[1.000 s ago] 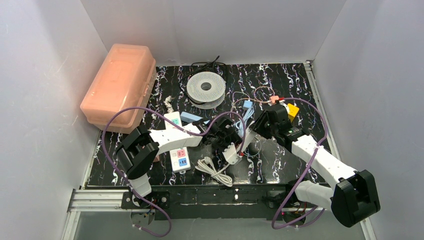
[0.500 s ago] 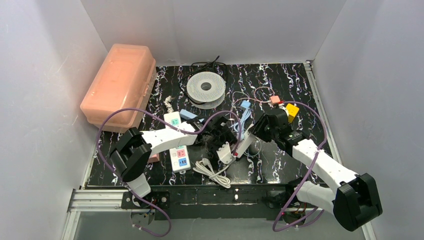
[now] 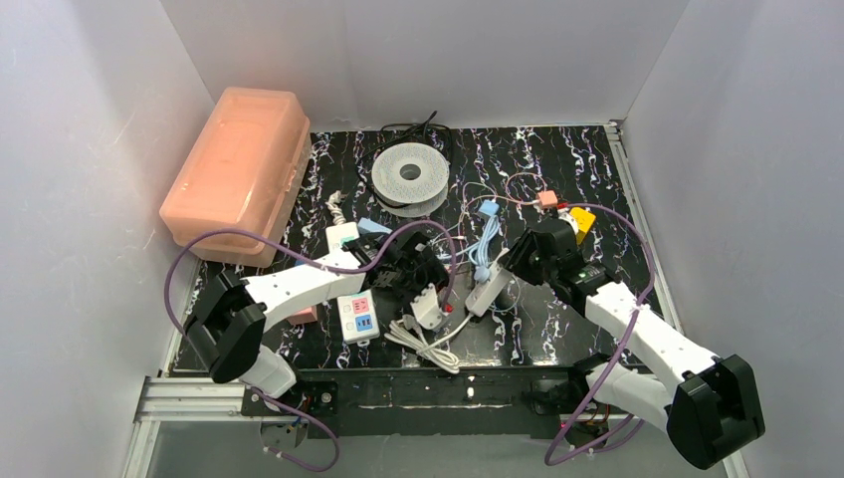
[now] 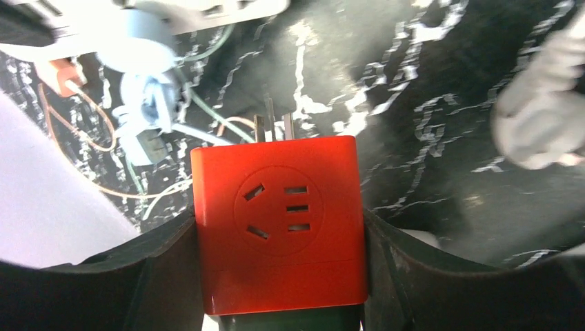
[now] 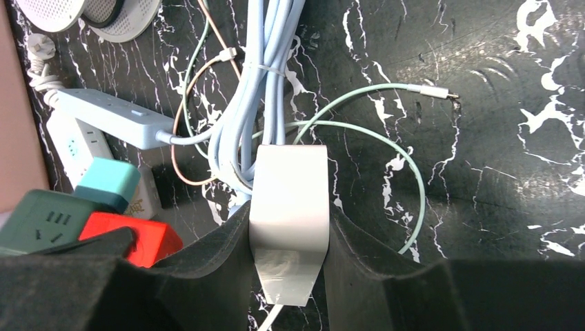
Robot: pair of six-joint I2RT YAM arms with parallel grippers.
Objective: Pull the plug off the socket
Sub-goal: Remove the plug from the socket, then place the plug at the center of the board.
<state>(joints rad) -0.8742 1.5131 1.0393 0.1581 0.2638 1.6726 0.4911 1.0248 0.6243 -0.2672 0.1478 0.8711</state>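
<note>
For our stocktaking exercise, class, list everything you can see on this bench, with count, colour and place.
mat: one, black marbled, underneath
storage box: one, pink, far left
spool: one, grey, far middle
long power strip: one, white, near left
loose cable: one, white, near edge
cable bundle: one, light blue, centre
block: one, yellow, far right
plug: one, red, prongs bare, in left fingers
power strip: one, white, in right fingers
left fingers: two, black, shut on plug
right fingers: two, black, shut on power strip
</note>
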